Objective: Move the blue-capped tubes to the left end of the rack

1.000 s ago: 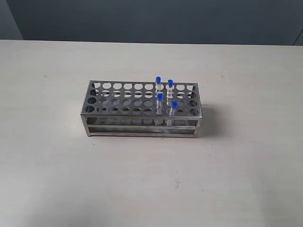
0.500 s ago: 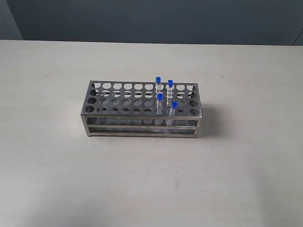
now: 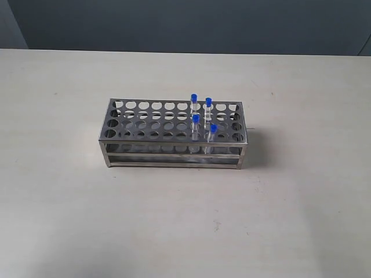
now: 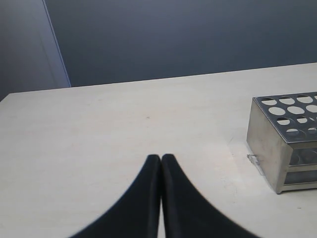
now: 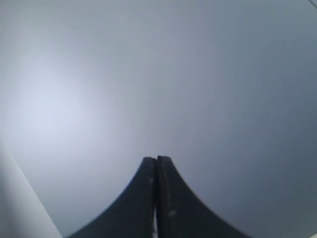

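Observation:
The steel rack stands mid-table in the exterior view. Several blue-capped tubes stand upright in holes toward its right end: one at the back, another, one nearer the front and the nearest. The rack's left holes hold nothing. Neither arm shows in the exterior view. My left gripper is shut and holds nothing, low over bare table, with one end of the rack off to its side. My right gripper is shut and holds nothing, facing a plain grey wall.
A pale tabletop surrounds the rack on all sides. A dark grey wall runs behind the table's far edge. A small shiny scrap lies on the table by the rack's foot.

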